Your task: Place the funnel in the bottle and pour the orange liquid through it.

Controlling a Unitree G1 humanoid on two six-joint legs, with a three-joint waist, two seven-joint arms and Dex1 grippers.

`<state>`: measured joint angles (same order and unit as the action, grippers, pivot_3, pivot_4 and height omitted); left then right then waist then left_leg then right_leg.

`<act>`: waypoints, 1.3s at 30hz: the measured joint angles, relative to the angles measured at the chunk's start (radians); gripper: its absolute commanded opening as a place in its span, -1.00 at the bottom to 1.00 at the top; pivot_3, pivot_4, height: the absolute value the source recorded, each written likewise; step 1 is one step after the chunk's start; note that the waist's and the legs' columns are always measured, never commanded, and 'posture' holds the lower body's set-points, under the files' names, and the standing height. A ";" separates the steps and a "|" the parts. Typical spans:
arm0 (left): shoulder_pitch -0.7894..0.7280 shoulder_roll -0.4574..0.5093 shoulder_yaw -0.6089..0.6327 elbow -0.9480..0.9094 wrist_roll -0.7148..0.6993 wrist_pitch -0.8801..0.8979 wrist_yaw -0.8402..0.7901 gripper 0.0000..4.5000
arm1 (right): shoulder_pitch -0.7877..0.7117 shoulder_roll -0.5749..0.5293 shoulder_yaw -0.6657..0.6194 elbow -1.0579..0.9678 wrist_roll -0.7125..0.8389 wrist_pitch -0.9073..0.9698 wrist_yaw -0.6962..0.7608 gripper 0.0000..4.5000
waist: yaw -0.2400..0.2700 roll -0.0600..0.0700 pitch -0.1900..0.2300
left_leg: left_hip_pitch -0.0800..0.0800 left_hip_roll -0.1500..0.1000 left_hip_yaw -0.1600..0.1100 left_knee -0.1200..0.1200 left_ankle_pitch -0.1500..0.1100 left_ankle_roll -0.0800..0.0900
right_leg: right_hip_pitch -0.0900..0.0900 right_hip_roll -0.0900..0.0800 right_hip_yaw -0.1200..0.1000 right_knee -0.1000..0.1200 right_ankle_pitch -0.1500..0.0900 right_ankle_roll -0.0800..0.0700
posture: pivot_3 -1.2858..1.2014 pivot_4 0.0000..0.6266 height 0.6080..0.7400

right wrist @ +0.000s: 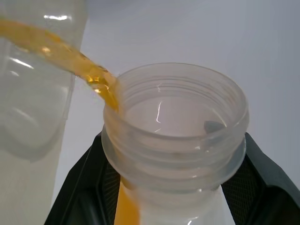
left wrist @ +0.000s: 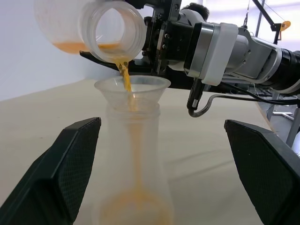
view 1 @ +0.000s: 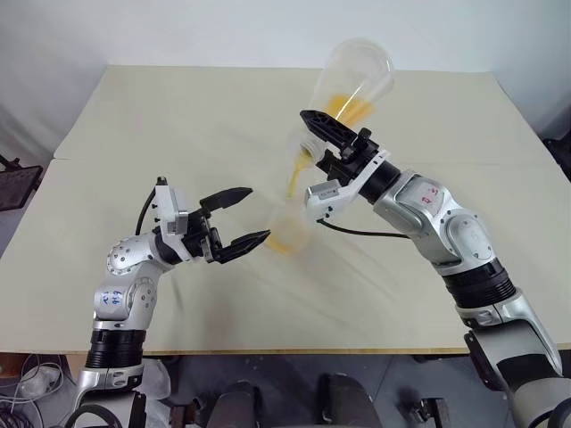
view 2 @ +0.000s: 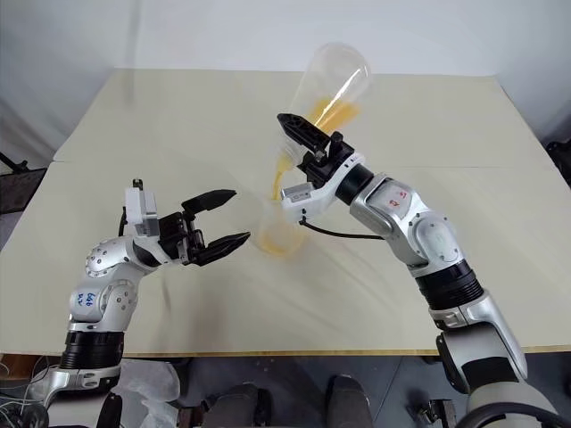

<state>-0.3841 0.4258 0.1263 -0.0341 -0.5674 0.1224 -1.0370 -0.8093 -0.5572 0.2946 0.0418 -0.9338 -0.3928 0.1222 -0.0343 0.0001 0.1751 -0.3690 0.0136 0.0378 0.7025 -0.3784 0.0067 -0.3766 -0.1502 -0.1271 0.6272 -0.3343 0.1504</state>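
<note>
My right hand (view 1: 314, 134) clamps a tilted clear plastic container (view 1: 352, 76), pouring bright orange liquid (left wrist: 125, 77) into the transparent funnel (left wrist: 132, 90) seated in the clear flask-shaped bottle (left wrist: 133, 159) on the surface (view 1: 178, 116). My left hand (view 1: 245, 217) gapes wide beside it, empty.

A pale beige tabletop (view 1: 178, 116) took up most of the head views, with a thin seam (view 1: 107, 159) running across it from the 9 o'clock side. Its front edge (view 1: 268, 352) showed a strip of wood colour at 6 o'clock. Above the tabletop's middle, a clear container (view 1: 361, 62) was tilted, its wide end towards 1 o'clock and its threaded mouth down towards 7 o'clock. A plain white wall (view 1: 223, 27) stood beyond the far edge at 12 o'clock. A dark object (view 1: 16, 183) sat off the tabletop at 9 o'clock and another (view 1: 562, 147) at 3 o'clock; neither could be made out. Loose cables (view 1: 22, 392) lay on the floor at 7 o'clock.
</note>
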 measured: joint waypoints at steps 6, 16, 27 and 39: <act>0.000 0.000 0.000 0.000 0.000 0.000 0.000 1.00 | 0.000 -0.001 0.000 0.000 -0.003 0.000 -0.008 0.09 | -0.001 0.000 0.000 | 0.000 0.000 0.000 0.000 0.000 0.000 | 0.000 0.000 0.000 0.000 0.000 0.000 | 0.03 -0.52 1.00; 0.040 -0.007 -0.001 -0.038 0.000 0.008 0.020 1.00 | 0.000 -0.001 0.000 0.000 -0.031 0.000 -0.023 0.09 | -0.001 0.000 0.000 | 0.000 0.000 0.000 0.000 0.000 0.000 | 0.000 0.000 0.000 0.000 0.000 0.000 | 0.03 -0.52 1.00; 0.040 -0.012 -0.001 -0.040 0.000 0.008 0.032 1.00 | 0.000 -0.010 0.001 0.011 -0.046 -0.003 -0.048 0.09 | -0.001 0.000 0.000 | 0.000 0.000 0.000 0.000 0.000 0.000 | 0.000 0.000 0.000 0.000 0.000 0.000 | 0.03 -0.52 1.00; 0.048 -0.005 0.013 -0.057 -0.001 0.008 0.040 1.00 | 0.000 -0.010 0.010 0.020 -0.058 -0.004 -0.071 0.09 | -0.001 0.000 0.000 | 0.000 0.000 0.000 0.000 0.000 0.000 | 0.000 0.000 0.000 0.000 0.000 0.000 | 0.03 -0.52 1.00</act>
<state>-0.3357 0.4207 0.1390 -0.0910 -0.5679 0.1302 -0.9966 -0.8093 -0.5673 0.3045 0.0619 -0.9918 -0.3963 0.0517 -0.0350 0.0002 0.1752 -0.3689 0.0136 0.0379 0.7022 -0.3784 0.0067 -0.3766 -0.1503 -0.1268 0.6270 -0.3343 0.1504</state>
